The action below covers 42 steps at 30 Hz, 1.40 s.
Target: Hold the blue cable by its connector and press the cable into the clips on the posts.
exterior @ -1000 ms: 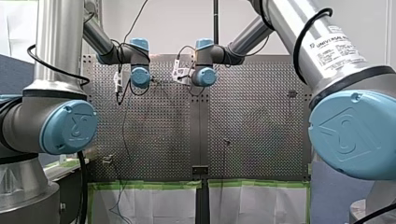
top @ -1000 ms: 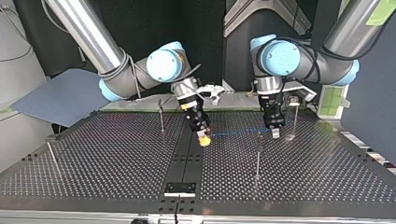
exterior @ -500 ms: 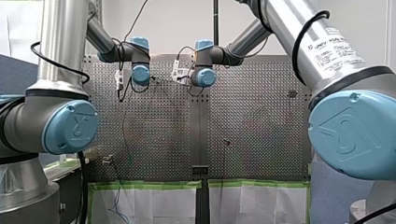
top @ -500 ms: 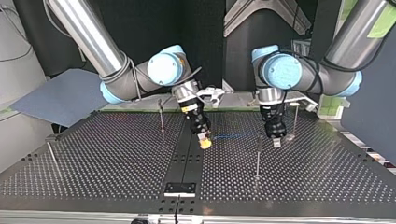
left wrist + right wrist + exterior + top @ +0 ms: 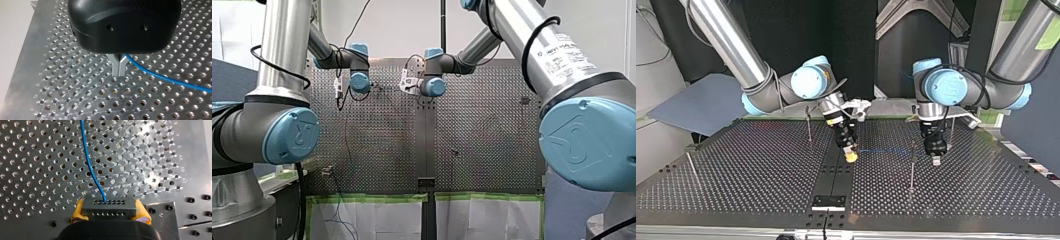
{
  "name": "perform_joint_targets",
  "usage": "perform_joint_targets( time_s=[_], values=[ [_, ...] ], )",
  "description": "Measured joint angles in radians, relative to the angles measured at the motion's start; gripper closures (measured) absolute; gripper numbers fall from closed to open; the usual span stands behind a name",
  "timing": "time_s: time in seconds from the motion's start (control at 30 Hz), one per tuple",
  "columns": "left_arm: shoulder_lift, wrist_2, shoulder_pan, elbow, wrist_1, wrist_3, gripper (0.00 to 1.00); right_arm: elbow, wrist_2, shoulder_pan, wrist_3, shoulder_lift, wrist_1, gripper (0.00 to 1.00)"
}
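The thin blue cable [image 5: 891, 151] stretches between my two grippers, just above the perforated table [image 5: 761, 175]. In the right wrist view my right gripper [image 5: 110, 203] has its yellow pads [image 5: 78, 210] shut on the dark connector [image 5: 109, 210], and the cable [image 5: 88, 165] leads away from it. In the left wrist view my left gripper [image 5: 118, 73] has its metal fingers shut on the cable [image 5: 160, 76]. In the top view my right gripper [image 5: 851, 156] and my left gripper [image 5: 936, 159] flank a slim post [image 5: 912, 167]. The cable passes near the post's top; whether it sits in the clip I cannot tell.
More slim posts stand on the table: one behind my right gripper [image 5: 808, 124], one behind my left gripper [image 5: 952, 127], one near the top view's left edge [image 5: 691, 169]. A black plate [image 5: 828, 202] lies at the near middle seam.
My left gripper has come toward the top view's camera, my right gripper hardly at all, with the cable taut between them. My left gripper moved furthest, so the cable now runs level with the middle post's top.
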Motion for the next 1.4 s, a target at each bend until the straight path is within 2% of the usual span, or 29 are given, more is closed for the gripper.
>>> perform_joint_targets(
  time_s=[0.17,0.4,0.7,1.0,1.2,1.23,1.27,1.3,1.33,1.37,1.4],
  values=[
    [-0.004,0.041,0.02,0.007,0.003,-0.015,1.0,-0.007,-0.01,-0.013,-0.003,0.007,-0.001,1.0],
    [-0.047,0.087,0.045,0.024,0.005,-0.021,1.0,-0.008,-0.014,-0.025,-0.016,0.008,-0.002,1.0],
    [-0.056,0.107,0.062,0.043,0.007,-0.033,1.0,-0.008,-0.015,-0.039,-0.02,0.008,-0.008,1.0],
    [-0.056,0.122,0.07,0.043,0.009,-0.041,1.0,-0.013,-0.034,-0.06,-0.014,0.009,-0.025,1.0],
    [-0.056,0.12,0.072,0.044,0.008,-0.051,1.0,-0.016,-0.042,-0.069,-0.018,0.009,-0.023,1.0],
    [-0.056,0.115,0.074,0.044,0.009,-0.057,0.92,-0.016,-0.042,-0.07,-0.019,0.009,-0.022,1.0],
    [-0.056,0.11,0.075,0.044,0.01,-0.062,0.77,-0.016,-0.042,-0.071,-0.02,0.009,-0.022,1.0],
    [-0.055,0.101,0.076,0.044,0.012,-0.067,0.77,-0.016,-0.042,-0.071,-0.02,0.009,-0.022,1.0],
    [-0.055,0.095,0.077,0.044,0.013,-0.07,0.61,-0.016,-0.042,-0.072,-0.02,0.009,-0.022,1.0],
    [-0.056,0.088,0.078,0.044,0.014,-0.071,0.37,-0.016,-0.042,-0.073,-0.021,0.009,-0.022,1.0],
    [-0.055,0.079,0.078,0.044,0.014,-0.069,0.37,-0.016,-0.042,-0.075,-0.022,0.01,-0.022,1.0]
  ],
)
